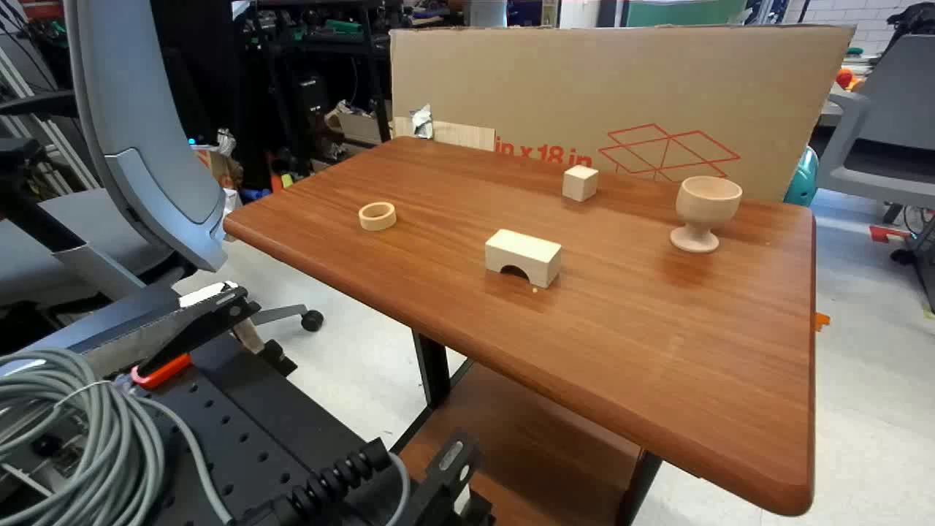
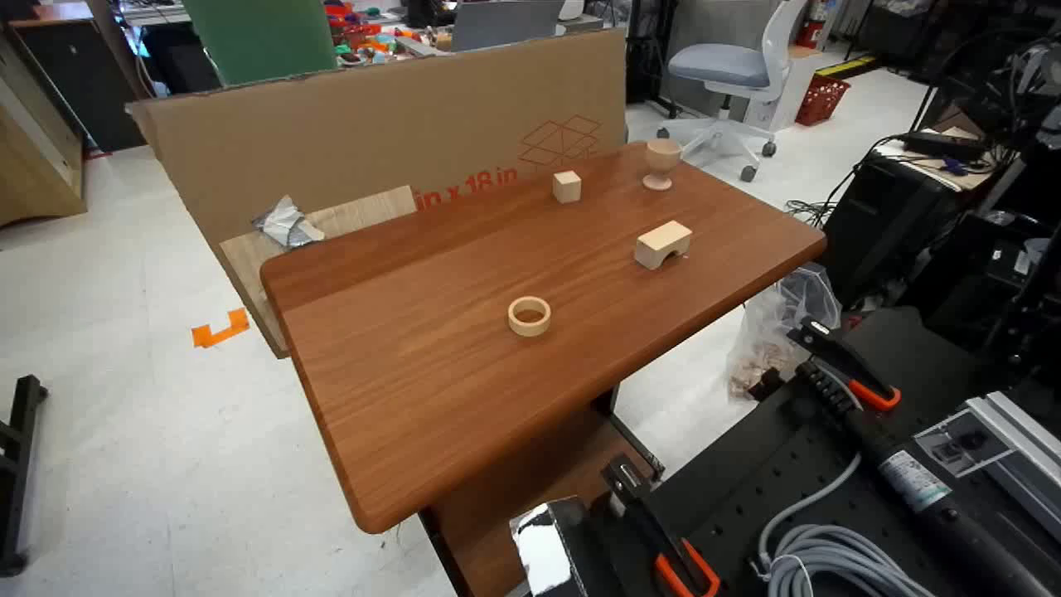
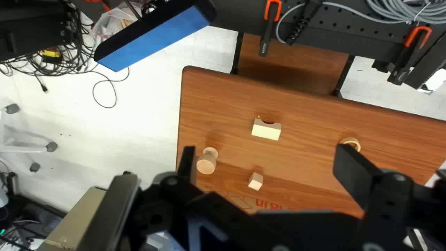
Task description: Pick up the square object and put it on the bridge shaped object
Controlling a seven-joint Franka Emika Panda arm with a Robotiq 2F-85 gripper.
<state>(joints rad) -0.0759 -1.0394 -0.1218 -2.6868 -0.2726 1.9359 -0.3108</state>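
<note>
While the gripper (image 3: 266, 160) is hanging with fingers (image 3: 353, 174) wide apart, clasping nothing, a ring (image 1: 377, 222) is sitting nearest the left edge of the table (image 1: 657, 365) in an exterior view. Next, the arch block (image 1: 523, 256) is standing flat top up, presumably as a landing. Near the far edge, the cube (image 1: 580, 183) is waiting clear of neighbours, likely leaving gripping room. A goblet (image 1: 703, 212) is standing by the far right corner.

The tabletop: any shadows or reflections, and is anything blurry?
In an exterior view, the tabletop has a soft dark patch in front of the goblet, shadow or reflection, I can't tell; in the wrist view, similar patches lie beside the arch block and cube, and the tool, very close up, looks slightly blurry.
</note>
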